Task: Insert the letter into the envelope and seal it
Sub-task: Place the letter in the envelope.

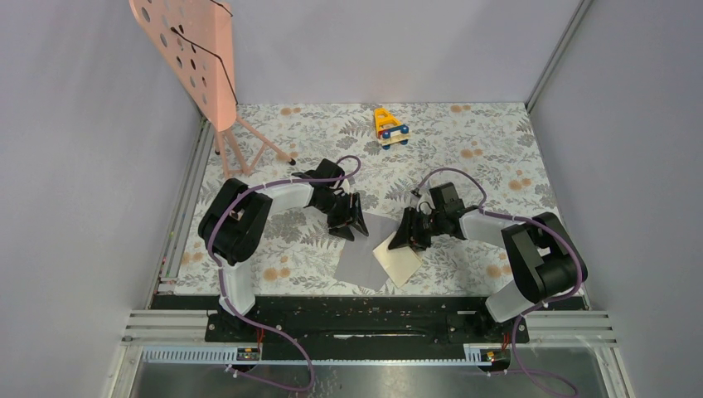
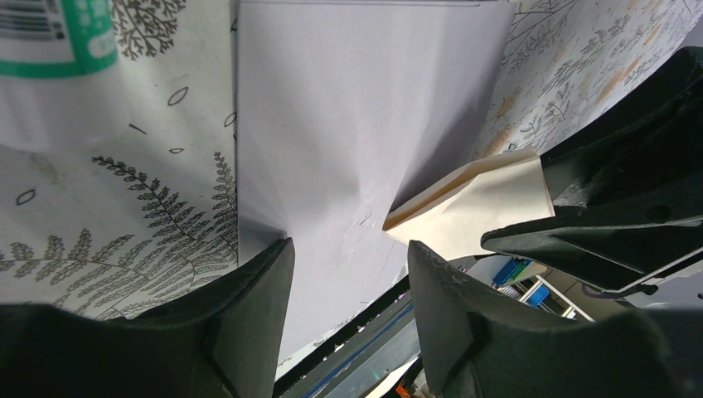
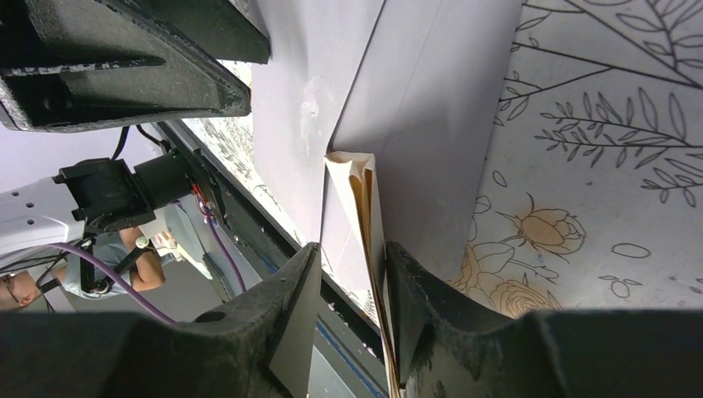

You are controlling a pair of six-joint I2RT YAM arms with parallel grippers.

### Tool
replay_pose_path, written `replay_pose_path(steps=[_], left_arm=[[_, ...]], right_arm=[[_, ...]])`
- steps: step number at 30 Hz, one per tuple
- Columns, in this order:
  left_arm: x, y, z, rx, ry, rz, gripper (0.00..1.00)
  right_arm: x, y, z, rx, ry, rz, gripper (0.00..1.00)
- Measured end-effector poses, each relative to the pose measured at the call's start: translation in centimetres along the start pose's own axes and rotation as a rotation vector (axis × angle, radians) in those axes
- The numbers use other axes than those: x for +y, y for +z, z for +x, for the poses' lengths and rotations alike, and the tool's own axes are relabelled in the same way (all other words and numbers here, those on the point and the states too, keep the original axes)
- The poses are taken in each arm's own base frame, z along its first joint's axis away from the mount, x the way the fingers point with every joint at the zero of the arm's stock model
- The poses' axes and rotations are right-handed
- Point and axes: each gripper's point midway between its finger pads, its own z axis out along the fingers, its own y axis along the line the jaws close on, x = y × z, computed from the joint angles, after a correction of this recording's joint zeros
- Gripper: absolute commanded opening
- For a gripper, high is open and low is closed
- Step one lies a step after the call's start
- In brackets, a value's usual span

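Observation:
The grey-lilac envelope (image 1: pixel 361 259) lies flat on the floral table cover, near the front edge. The tan folded letter (image 1: pixel 398 260) rests partly on the envelope's right side. My left gripper (image 1: pixel 348 219) stands open over the envelope's far left corner; in the left wrist view its fingers (image 2: pixel 249 315) straddle the envelope (image 2: pixel 348 124), with the letter (image 2: pixel 481 207) to the right. My right gripper (image 1: pixel 412 235) is open at the letter's far edge. In the right wrist view the letter (image 3: pixel 365 199) leans against one finger (image 3: pixel 431 315), with a gap to the other.
A yellow toy with blue wheels (image 1: pixel 390 127) sits at the back centre. A pink perforated board on a stand (image 1: pixel 195 58) rises at the back left. Metal rails (image 1: pixel 186 207) run down the left side. The black base bar (image 1: pixel 365 311) lies just in front of the envelope.

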Motion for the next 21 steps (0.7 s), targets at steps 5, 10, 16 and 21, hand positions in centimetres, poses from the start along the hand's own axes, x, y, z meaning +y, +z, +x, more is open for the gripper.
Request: replay_pose_path(steps=[5,10,16,21], left_arm=[[0.0,0.1,0.0,0.002,-0.002,0.001,0.54],[0.0,0.1,0.0,0.005,-0.004,0.005,0.54],[0.0,0.1,0.1,0.006,-0.004,0.006,0.54],[0.0,0.1,0.1,0.006,-0.004,0.006,0.54]], right_arm=[[0.4,0.3,0.2,0.004,-0.021,-0.009,0.40],[1.0,0.8,0.8,0.023,-0.038,-0.015,0.38],[1.0,1.5,1.3,0.042,-0.021,-0.009,0.14],[0.8,1.9,1.2,0.042,0.020,-0.001,0.00]])
